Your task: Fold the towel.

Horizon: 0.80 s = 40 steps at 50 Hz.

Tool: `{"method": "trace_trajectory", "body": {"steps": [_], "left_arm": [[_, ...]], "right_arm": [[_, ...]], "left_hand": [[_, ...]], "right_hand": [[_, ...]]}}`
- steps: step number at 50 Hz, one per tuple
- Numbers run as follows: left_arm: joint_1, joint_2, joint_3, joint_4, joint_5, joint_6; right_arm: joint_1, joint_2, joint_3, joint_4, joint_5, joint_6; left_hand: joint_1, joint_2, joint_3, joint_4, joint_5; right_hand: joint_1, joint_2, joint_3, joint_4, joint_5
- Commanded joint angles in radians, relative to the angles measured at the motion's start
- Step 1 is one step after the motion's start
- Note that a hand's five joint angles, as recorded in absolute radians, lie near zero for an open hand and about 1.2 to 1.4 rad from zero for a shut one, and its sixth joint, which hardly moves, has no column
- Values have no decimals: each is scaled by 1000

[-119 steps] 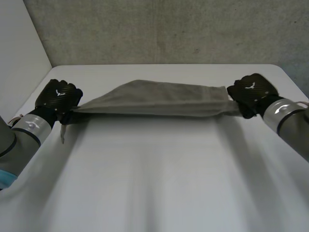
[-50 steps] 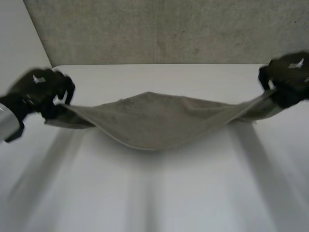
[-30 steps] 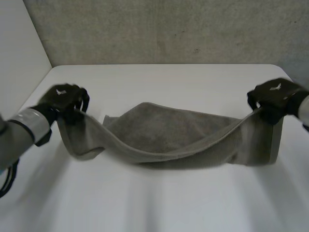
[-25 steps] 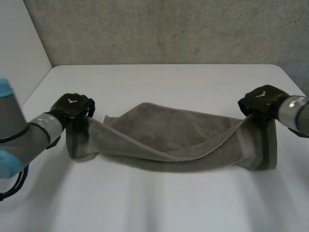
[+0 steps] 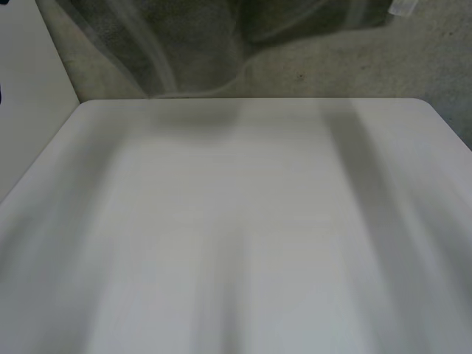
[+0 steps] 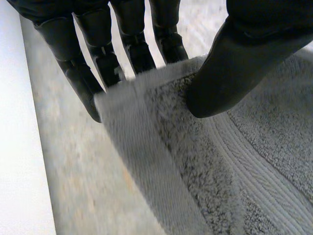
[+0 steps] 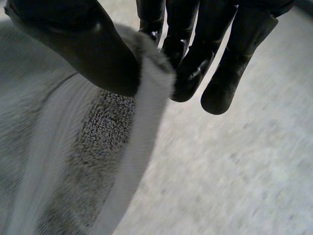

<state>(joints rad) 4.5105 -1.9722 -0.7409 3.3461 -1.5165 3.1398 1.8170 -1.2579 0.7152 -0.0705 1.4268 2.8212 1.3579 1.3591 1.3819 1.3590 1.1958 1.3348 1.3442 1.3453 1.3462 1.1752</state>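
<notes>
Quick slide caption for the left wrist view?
Left hand pinches a corner of the grey towel against its fingers.

White table (image 5: pixel 243 221) before a grey (seemingly concrete) wall (image 5: pixel 413 66).

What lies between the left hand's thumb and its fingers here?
A hemmed edge of the towel, pinched in the left hand, as the left wrist view shows.

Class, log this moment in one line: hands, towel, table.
left hand: pinches towel corner | right hand: pinches towel edge | towel: hangs high above table
</notes>
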Motion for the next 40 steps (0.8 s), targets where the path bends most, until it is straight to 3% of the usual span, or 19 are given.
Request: {"method": "trace_trajectory", "body": {"steps": [1, 4, 6, 7, 9, 10, 12, 17, 20, 33, 36, 40], "left_arm": [[52, -11, -199, -2, 18, 13], [76, -14, -328, 32, 91, 16], [90, -16, -484, 97, 197, 45], [90, -16, -485, 98, 197, 45], [95, -22, -650, 179, 280, 136], [95, -22, -650, 179, 280, 137], [105, -42, -792, 249, 335, 267], [150, -68, -937, 263, 387, 422], [186, -53, -995, 256, 424, 457], [294, 206, -1063, 150, 533, 402], [306, 280, -1074, 122, 539, 352], [317, 398, -1095, 86, 571, 278]], "right_arm": [[7, 187, -84, 316, -87, -132], [4, 198, 39, 310, -152, -152], [4, 203, 110, 301, -178, -163], [4, 210, 177, 279, -195, -181], [5, 219, 254, 251, -207, -203], [7, 229, 335, 217, -219, -230], [5, 241, 407, 177, -220, -258], [7, 279, 583, 64, -221, -327], [-10, 272, 644, 38, -226, -342], [-101, 0, 768, 58, -256, -315], [-140, -125, 783, 144, -272, -280], [-169, -188, 782, 240, -304, -282]], "left_hand": [[38, 37, 14, 37, 26], [38, 37, 14, 37, 26], [38, 37, 14, 37, 26], [38, 37, 14, 37, 26], [38, 37, 14, 37, 26], [38, 37, 14, 37, 26], [38, 37, 14, 37, 26], [38, 37, 14, 37, 26], [38, 37, 14, 37, 26], [38, 37, 14, 37, 26], [38, 37, 14, 37, 26], [38, 37, 14, 37, 26]], "right_hand": [[61, 52, 51, 50, 47], [61, 52, 51, 50, 47], [61, 52, 51, 50, 47], [61, 52, 51, 50, 47], [61, 52, 51, 50, 47], [61, 52, 51, 50, 47], [61, 52, 51, 50, 47], [61, 52, 51, 50, 47], [61, 52, 51, 50, 47], [61, 52, 51, 50, 47], [61, 52, 51, 50, 47], [61, 52, 51, 50, 47]]}}
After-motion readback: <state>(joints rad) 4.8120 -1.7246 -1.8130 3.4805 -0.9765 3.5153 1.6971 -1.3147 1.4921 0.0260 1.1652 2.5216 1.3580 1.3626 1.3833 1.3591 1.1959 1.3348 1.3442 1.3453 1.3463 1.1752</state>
